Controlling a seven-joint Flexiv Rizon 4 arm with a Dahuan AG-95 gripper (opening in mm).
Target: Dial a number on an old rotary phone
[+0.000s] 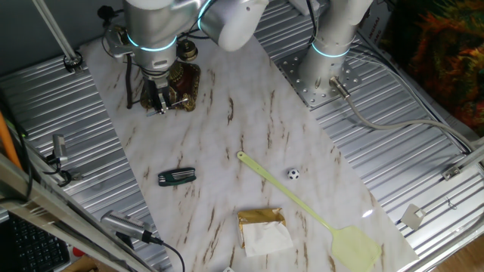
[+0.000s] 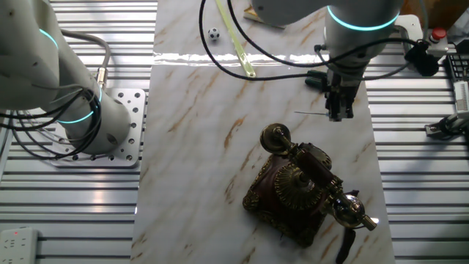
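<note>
The old rotary phone (image 2: 293,192) stands on the marble board, dark brown with an ornate brass base. Its round dial (image 2: 291,183) faces up, and the handset (image 2: 314,163) lies across the cradle with brass ends. In one fixed view the phone (image 1: 185,81) is partly hidden behind the arm. My gripper (image 2: 338,111) points down beside the phone's front side, apart from it and off the dial. Its fingers (image 1: 158,103) look pressed together with nothing bulky between them. A thin pale line sticks out sideways near the tips; I cannot tell what it is.
A yellow-green fly swatter (image 1: 302,200), a small soccer ball, a dark green tool (image 1: 176,177) and a gold and white packet (image 1: 263,230) lie on the board beyond the gripper. The arm's base (image 2: 80,110) stands on the ribbed metal table. Cables run along the edges.
</note>
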